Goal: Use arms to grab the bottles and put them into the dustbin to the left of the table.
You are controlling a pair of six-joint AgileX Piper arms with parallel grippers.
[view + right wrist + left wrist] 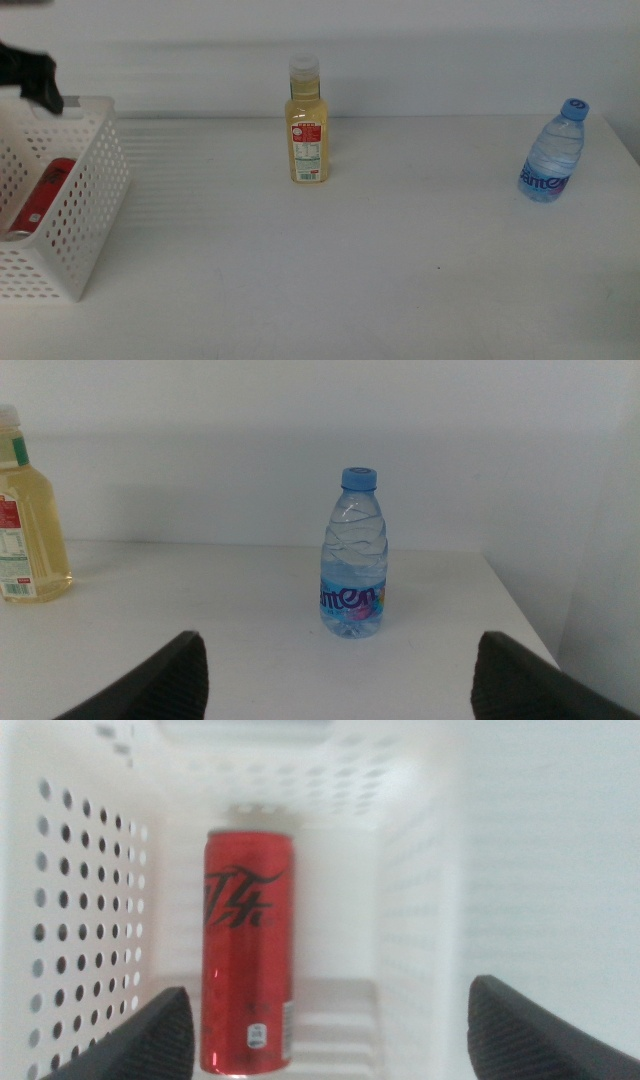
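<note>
Red can [247, 952] lies binned under the left gripper's [330, 1030] wide, empty fingers; the right gripper [340, 680], equally open, could topple the water bottle [354, 555] standing near the table [350, 270] edge at far right.

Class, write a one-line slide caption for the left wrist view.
Open left claw hovers above the dustbin, where the red soda can lies.

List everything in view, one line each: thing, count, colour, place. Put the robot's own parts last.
Table: one, white, under everything.
Dustbin: one, white perforated basket, at the table's left edge.
Soda can: one, red, lying inside the dustbin.
Juice bottle: one, yellow liquid, white cap, red-white label, upright mid-table near the back.
Water bottle: one, clear with blue cap, upright at the table's right.
Left gripper: one, black, open, above the dustbin.
Right gripper: one, black, open, facing the water bottle, apart from it.
</note>
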